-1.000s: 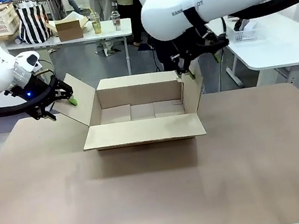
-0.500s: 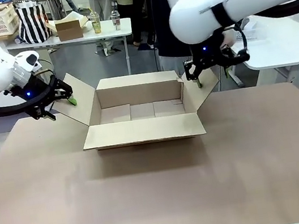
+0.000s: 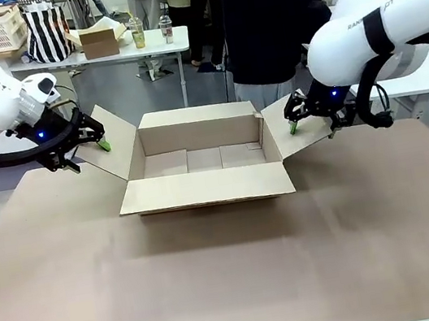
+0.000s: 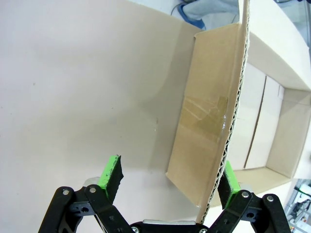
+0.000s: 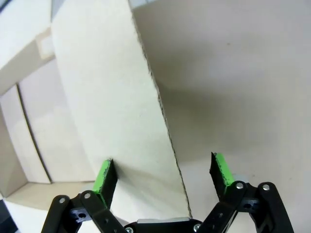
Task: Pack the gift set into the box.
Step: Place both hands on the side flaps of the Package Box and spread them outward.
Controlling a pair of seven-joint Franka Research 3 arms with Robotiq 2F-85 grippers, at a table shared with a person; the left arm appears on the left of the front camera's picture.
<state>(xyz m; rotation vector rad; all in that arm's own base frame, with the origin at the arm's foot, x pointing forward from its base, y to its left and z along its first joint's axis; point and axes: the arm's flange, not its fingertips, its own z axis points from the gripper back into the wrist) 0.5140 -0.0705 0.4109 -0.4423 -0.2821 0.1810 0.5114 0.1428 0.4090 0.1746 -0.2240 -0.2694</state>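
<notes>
A large brown cardboard box [image 3: 203, 166] stands open on the table [image 3: 220, 291], midway between the left and right edges and nearer the far edge than ours. A person [image 3: 265, 20] in dark clothes stands just beyond the far edge, behind the box. The part of the box floor that we see is bare cardboard, so we judge the gift set is not yet packed.

Our left gripper [image 3: 88, 140] is at the box's left flap [image 3: 112, 140], which leans outward. In the left wrist view the gripper [image 4: 170, 170] is spread wide, with the flap's corrugated edge close against one green pad and the other pad well apart from it. Our right gripper [image 3: 311, 124] is at the right flap [image 3: 294, 118], also splayed outward. In the right wrist view this gripper [image 5: 163, 167] is likewise spread, astride the flap, clamping nothing.

We see three risks. Neither flap is pinched, so either one could slip off its pad and swing back over the opening. The empty box looks light, and uneven outward pressure could slide or twist it on the table. Pushing a flap too far could crease its fold.
</notes>
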